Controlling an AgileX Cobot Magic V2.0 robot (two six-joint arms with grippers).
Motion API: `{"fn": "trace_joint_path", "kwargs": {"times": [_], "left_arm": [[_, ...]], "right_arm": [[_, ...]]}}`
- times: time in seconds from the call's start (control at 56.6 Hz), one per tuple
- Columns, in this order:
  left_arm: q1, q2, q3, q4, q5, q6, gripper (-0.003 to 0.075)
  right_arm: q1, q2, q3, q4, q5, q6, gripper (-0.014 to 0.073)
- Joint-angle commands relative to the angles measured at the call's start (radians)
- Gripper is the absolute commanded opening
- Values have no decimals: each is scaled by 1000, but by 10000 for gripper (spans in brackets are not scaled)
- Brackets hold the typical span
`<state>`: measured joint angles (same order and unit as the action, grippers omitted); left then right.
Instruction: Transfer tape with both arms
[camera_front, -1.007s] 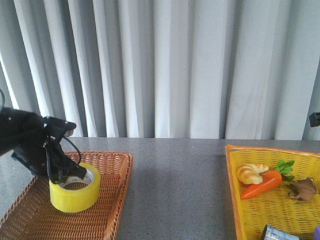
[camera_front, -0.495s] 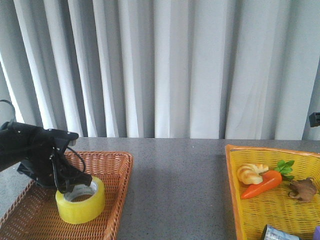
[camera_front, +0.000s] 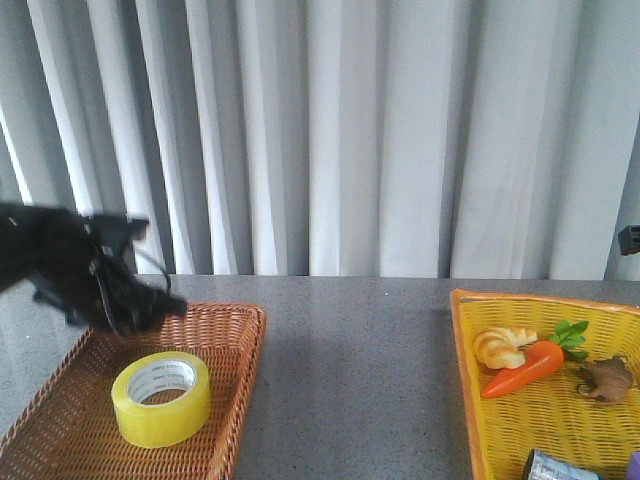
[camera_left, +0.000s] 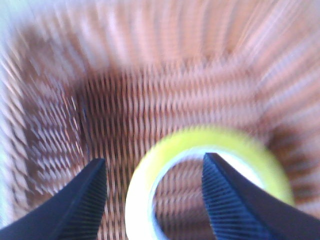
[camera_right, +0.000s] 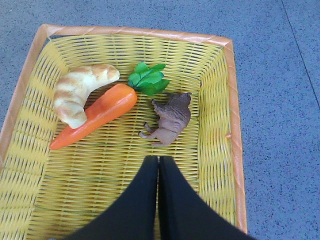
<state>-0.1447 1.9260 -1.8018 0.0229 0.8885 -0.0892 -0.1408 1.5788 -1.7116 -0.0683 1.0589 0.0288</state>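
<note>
- Hovering above the brown wicker basket (camera_front: 232, 400), our left gripper (camera_front: 165, 303) has its jaws spread apart and empty, clear of the tape (camera_front: 161, 398).
- We see the tape (camera_left: 207, 185) lying flat on the basket's floor (camera_left: 150, 110), its white core facing up.
- Our right gripper (camera_right: 158, 167) hangs over the yellow basket (camera_right: 210, 125), jaws pressed together on nothing, beside a carrot (camera_right: 95, 115), a croissant (camera_right: 77, 90) and a brown animal figure (camera_right: 170, 120).

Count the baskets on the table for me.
2: a brown basket at the robot's left holding the tape, and a yellow basket at its right with toy food. Others may lie out of view.
</note>
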Motion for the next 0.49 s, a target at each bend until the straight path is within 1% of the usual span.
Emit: {"fn": "trace_joint_path", "kwargs": {"times": [0.0,0.071,0.124,0.194,0.283,0.3,0.477], "left_arm": [[2,-136,-89,-34,-36,25,361],[2,-182,-110,-38,-37,31,312],[2,-221,-113,-38,-42,32,256],[2,-268,-113,-45,-42,32,153],[2,-319,-113,-79,-52,34,6],[2,-326,-113,-84,-56,37,-8],[2,-387,-113,-118,-82,46,-6]], "right_arm": [[-6,-37,-24,-7,-47,-2,-8],[-6,-37,-24,-7,-47,-2,-8],[-6,-37,-24,-7,-47,-2,-8],[-6,-37,-24,-7,-47,-2,-8],[-6,-37,-24,-7,-47,-2,-8],[-6,-37,-24,-7,-47,-2,-8],[-6,-37,-24,-7,-47,-2,-8]]}}
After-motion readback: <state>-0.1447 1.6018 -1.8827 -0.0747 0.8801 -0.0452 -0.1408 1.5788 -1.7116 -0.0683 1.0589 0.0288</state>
